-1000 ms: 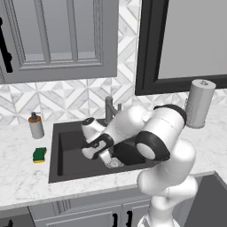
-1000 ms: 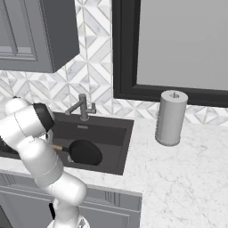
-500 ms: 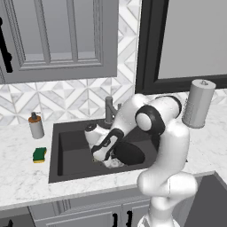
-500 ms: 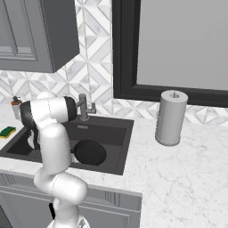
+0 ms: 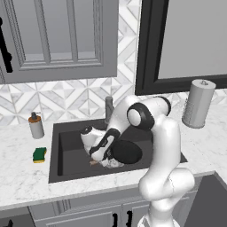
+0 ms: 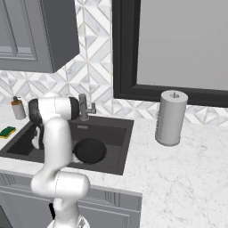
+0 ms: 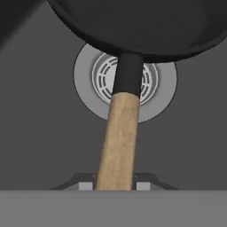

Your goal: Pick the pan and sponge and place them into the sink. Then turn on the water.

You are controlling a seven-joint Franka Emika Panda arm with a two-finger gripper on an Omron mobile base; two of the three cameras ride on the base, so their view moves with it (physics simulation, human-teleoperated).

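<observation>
The pan (image 5: 126, 151) lies in the sink (image 5: 66, 146), its dark neck over the silver drain (image 7: 84, 75). Its wooden handle (image 7: 116, 142) runs down between the tips of the end effector (image 5: 95, 158), which is low in the sink; whether they clench or have let go, I cannot tell. The sponge (image 5: 39, 154) sits on the table (image 5: 22, 177), left of the sink, near the soap bottle (image 5: 36, 125).

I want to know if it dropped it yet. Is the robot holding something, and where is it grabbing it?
It looks like the gripper holds the pan by its wooden handle, low in the sink. Whether the fingers are letting go cannot be told.
</observation>
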